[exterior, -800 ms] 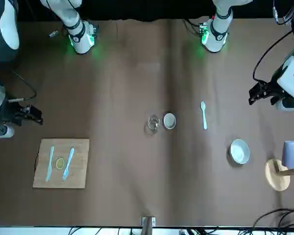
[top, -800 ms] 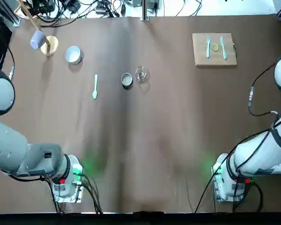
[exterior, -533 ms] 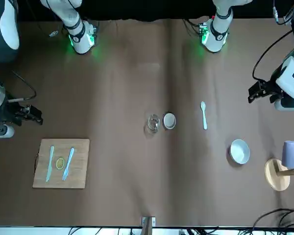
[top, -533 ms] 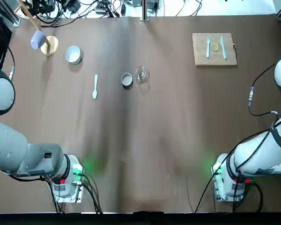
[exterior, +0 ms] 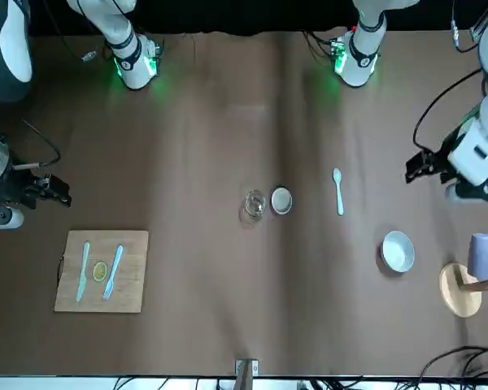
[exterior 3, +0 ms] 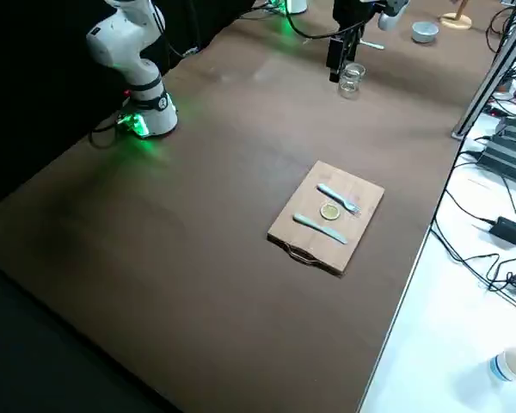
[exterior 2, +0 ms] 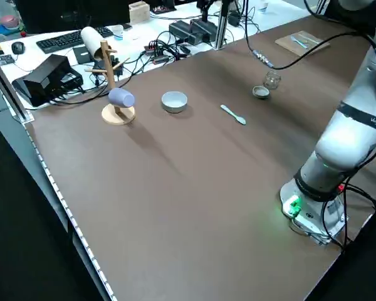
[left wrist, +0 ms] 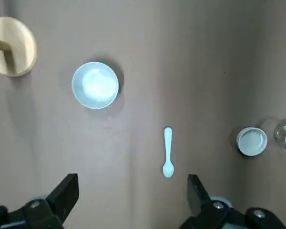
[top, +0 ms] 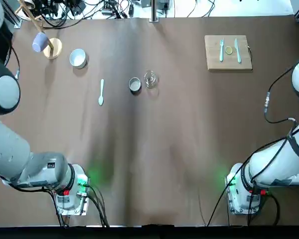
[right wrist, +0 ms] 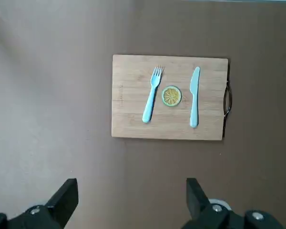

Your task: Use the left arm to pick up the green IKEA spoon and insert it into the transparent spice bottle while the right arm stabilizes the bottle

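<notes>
**Square up over the green spoon (left wrist: 168, 151) before closing**

The left hand (left wrist: 133, 183) is above the worktop (top: 154, 149), on the robot's left side, its fingers spread with nothing between them. The spoon lies flat, its handle pointing toward the far edge and its oval bowl toward the robot, between the white bowl (top: 77, 58) and the small metal tin (top: 135, 85). The clear glass bottle (top: 150, 78) appears upright just beside the tin, on the robot's right of it.

The step in hand is judged to be the approach to the spoon. The left hand should centre over the slim handle, with the fingers closing across it, as their line in the wrist view suggests they can. It should come down straight and low, since so thin a piece could slip or skate if only the tips brush it. A grip on the handle, clear of the oval bowl, would leave that end free to enter the bottle first once the spoon is tipped upright.

The right hand (right wrist: 132, 188), its fingers also apart and empty, is out by the cutting board (right wrist: 133, 119). It would need to steady the bottle before insertion, gently, without knocking the tin.
</notes>
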